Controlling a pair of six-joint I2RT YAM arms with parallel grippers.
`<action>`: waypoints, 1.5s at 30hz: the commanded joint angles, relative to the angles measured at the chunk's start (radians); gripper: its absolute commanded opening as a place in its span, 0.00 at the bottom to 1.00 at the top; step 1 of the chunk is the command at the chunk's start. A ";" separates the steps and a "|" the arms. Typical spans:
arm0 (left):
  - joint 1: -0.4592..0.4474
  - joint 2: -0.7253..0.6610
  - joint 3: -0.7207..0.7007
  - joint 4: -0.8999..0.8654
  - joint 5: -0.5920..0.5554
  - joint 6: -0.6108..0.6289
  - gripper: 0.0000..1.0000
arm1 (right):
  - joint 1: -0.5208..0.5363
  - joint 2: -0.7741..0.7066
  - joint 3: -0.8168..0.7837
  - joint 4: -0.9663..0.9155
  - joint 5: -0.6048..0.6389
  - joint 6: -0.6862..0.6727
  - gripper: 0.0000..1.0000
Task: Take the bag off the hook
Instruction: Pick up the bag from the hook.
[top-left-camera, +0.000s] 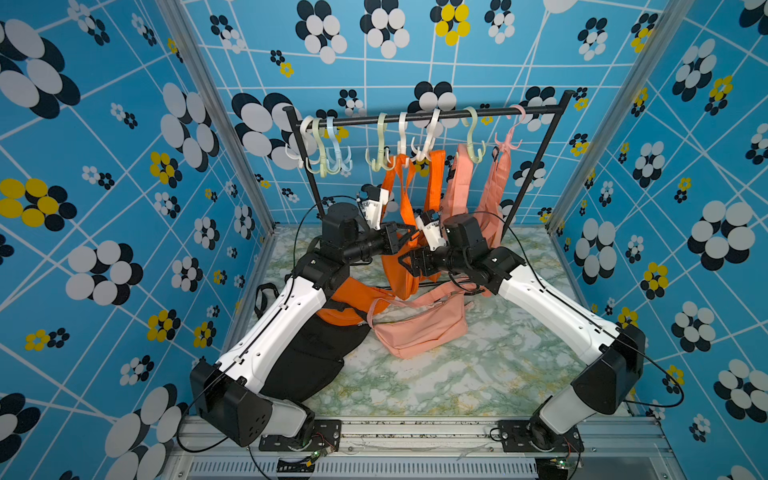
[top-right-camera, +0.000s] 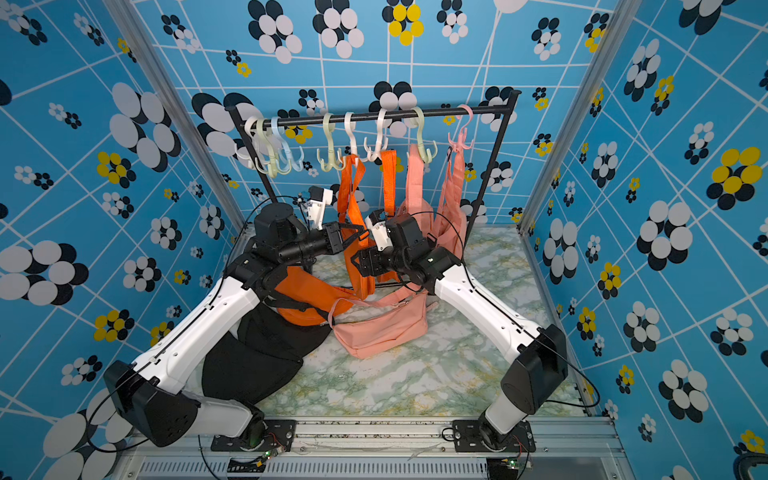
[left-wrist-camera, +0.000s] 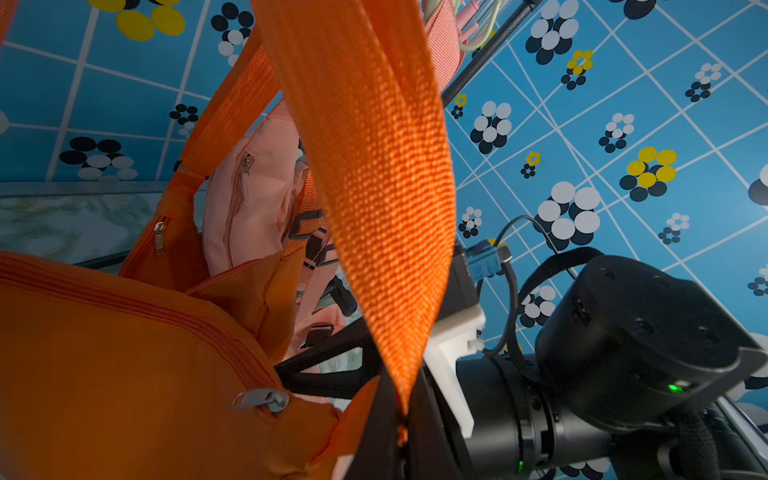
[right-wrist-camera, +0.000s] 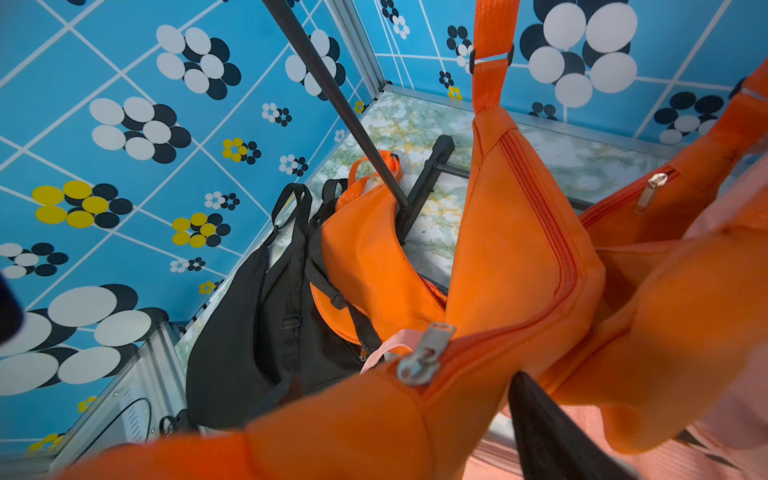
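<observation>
Hanging bags (top-left-camera: 397, 276) crowd the rack (top-left-camera: 457, 113); front floor (top-left-camera: 478, 374) lies open only at right.

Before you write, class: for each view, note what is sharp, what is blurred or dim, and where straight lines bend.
Both top views: sharp throughout, but the aluminium corner post leans outward, a wide-angle effect. Left wrist view: woven orange strap crisp, orange fabric bag shaded. Right wrist view: nearest orange fabric blurred, black fabric bags sharp.

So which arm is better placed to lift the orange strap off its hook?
Left: the left gripper is shut on the strap, which runs up to the hooks. The right gripper sits lower, open, beside the bag, so it could probably only support it.
</observation>
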 joint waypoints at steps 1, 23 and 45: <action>-0.005 -0.031 -0.014 0.010 0.025 -0.014 0.00 | 0.007 -0.004 0.038 0.072 -0.013 0.015 0.16; 0.101 0.144 0.344 -0.188 -0.327 0.270 0.99 | -0.141 -0.390 -0.050 0.047 -0.124 0.032 0.00; 0.115 0.303 0.677 -0.177 -0.592 0.464 0.99 | -0.211 -0.534 -0.021 -0.041 0.109 -0.062 0.00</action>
